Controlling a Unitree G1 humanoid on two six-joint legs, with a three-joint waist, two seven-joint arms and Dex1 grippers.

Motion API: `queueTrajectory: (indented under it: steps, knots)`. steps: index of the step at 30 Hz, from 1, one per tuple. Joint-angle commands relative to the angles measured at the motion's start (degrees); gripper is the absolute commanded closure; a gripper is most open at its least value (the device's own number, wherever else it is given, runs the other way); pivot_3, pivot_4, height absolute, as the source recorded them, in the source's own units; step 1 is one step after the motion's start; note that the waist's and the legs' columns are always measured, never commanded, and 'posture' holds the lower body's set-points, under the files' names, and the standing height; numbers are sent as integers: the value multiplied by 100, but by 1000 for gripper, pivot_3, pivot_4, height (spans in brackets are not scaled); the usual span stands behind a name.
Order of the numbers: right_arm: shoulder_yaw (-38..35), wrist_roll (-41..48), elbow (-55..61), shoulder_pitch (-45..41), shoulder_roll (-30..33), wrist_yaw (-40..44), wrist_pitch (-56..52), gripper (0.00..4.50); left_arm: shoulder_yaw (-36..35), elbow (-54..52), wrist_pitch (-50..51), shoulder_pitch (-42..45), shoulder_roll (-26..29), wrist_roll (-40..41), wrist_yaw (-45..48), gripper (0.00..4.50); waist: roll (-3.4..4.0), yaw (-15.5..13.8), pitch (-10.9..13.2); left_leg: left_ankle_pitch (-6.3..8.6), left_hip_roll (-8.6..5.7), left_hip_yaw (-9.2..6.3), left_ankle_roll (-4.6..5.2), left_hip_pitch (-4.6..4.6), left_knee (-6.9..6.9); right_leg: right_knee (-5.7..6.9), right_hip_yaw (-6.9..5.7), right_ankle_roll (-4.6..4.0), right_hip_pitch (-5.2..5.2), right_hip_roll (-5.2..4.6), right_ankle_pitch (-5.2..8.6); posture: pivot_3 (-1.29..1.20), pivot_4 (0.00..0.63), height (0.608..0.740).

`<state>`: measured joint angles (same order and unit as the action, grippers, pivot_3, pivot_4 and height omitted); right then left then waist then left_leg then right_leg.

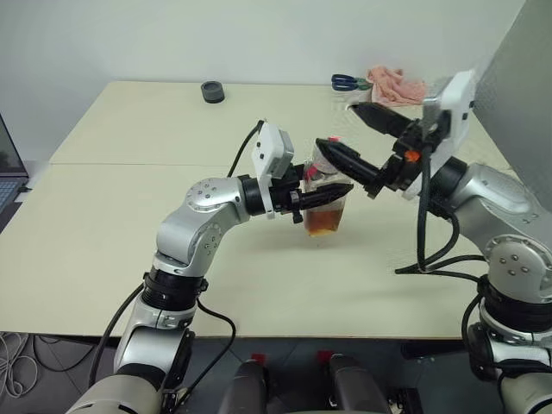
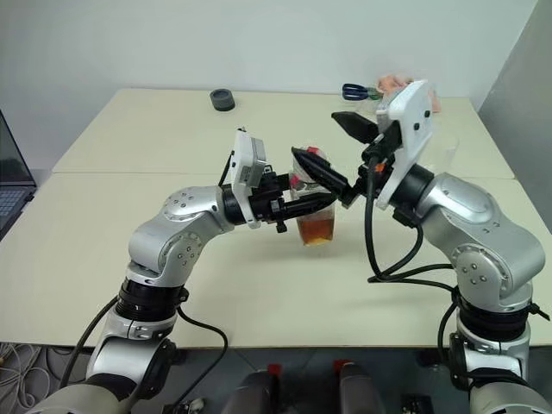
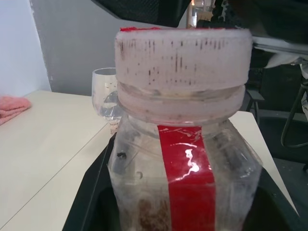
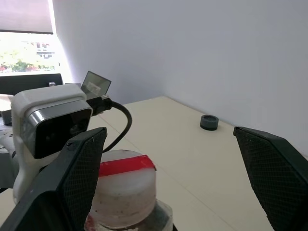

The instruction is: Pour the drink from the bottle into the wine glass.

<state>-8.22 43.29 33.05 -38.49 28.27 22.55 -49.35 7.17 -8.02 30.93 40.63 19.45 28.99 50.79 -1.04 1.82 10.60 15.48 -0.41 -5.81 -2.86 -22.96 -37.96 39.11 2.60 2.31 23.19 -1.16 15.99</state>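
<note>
Gripping the bottle (image 1: 325, 210), left gripper (image 1: 332, 195) is clamped; right gripper (image 2: 338, 153) gapes above the cap (image 4: 124, 185). Off-centre closing could tip it, spilling drink (image 2: 316, 229).

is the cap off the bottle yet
No, the white cap sits on the bottle, which the left gripper grips.

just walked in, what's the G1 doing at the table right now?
It's partway into a pour task. The left gripper is shut on the bottle, holding it upright over the table with the drink inside and the cap on. The right gripper is wide open just above the cap, not closed on it. The wine glass stands beyond the bottle, apparently empty.
</note>
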Motion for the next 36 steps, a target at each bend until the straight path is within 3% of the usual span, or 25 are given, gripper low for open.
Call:
queueTrajectory:
  steps: [1,10,17,29,36]
  knots:
    - [-193,232,155,97,120,57,1,19,-92,-133,-95,184,0,58,35,2523,0,0,0,0,0,0,0,0,0,0,0,0,0,0,0,0,150,740]
    - [80,472,455,305,221,236,88,19,-90,-101,-110,221,-21,45,10,2523,0,3,0,0,1,0,1,1,0,1,-1,0,0,2,0,0,150,740]
    - [393,-92,211,462,320,311,407,19,-92,-134,-85,228,-21,51,-18,2523,0,0,0,0,0,0,0,0,-2,1,-1,0,0,1,0,0,150,740]
    - [131,-86,87,547,274,234,527,19,-107,-160,-60,203,24,64,0,2523,0,1,0,-1,0,1,1,0,-1,0,0,0,-1,1,0,0,150,740]
    - [-246,146,160,792,564,334,460,19,-95,-129,-77,218,15,66,26,2523,0,-2,0,-1,0,0,1,0,-1,0,0,0,-2,1,0,0,150,740]
